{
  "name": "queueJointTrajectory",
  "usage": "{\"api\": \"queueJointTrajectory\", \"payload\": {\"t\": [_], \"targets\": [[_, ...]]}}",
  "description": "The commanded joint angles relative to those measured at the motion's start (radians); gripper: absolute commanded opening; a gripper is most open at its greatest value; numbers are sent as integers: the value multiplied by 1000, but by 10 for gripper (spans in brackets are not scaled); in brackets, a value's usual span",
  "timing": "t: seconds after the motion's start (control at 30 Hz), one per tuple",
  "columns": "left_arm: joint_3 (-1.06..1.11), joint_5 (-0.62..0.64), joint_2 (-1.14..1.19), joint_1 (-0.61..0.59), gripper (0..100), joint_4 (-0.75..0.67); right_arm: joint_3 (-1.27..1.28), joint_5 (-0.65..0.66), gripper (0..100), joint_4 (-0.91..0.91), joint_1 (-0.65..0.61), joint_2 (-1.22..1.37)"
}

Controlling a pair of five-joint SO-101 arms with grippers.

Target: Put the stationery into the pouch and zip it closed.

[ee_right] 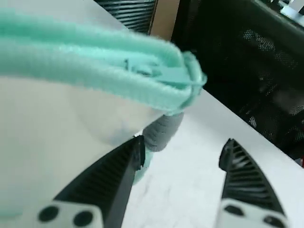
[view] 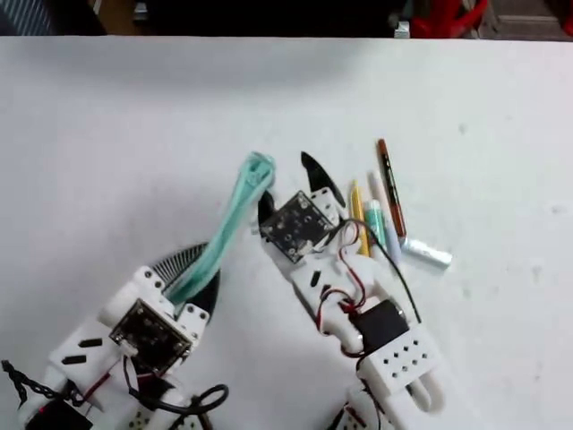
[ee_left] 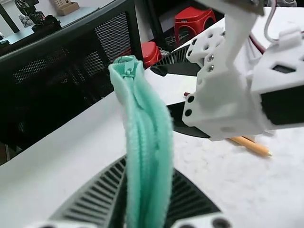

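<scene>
My left gripper (view: 191,279) is shut on the near end of the mint-green pouch (view: 226,228), holding it up at a slant off the table. In the left wrist view the pouch (ee_left: 145,152) rises edge-on from between my ridged fingers (ee_left: 102,194), its zipper slider (ee_left: 127,61) at the far tip. My right gripper (view: 288,190) stands open beside that far tip. In the right wrist view its two black fingers (ee_right: 124,164) flank a grey tab (ee_right: 161,132) hanging under the pouch (ee_right: 95,57). The stationery lies on the table: a dark red pen (view: 389,184), a yellow pencil (view: 358,215), a teal marker (view: 376,224).
A small white stick (view: 426,253) lies just right of the pens. The right arm's body (view: 394,349) is close to the stationery. Open white table (view: 116,134) spreads to the left and back. The table's far edge meets dark furniture.
</scene>
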Motion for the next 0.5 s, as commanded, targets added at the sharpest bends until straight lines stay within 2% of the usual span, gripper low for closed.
{"api": "queueJointTrajectory", "payload": {"t": [0.0, 0.17, 0.33, 0.47], "targets": [[-5, -8, 2, 28, 23, -17, -48, 15, 241, -71, -21, -12], [-5, -8, 2, 28, 23, -17, -48, 15, 15, -124, -18, -12], [-5, -9, 2, 22, 23, -17, -61, 15, 16, -104, -18, -54], [-5, -8, 2, 21, 23, -17, -141, 15, 19, 28, -18, -134]]}}
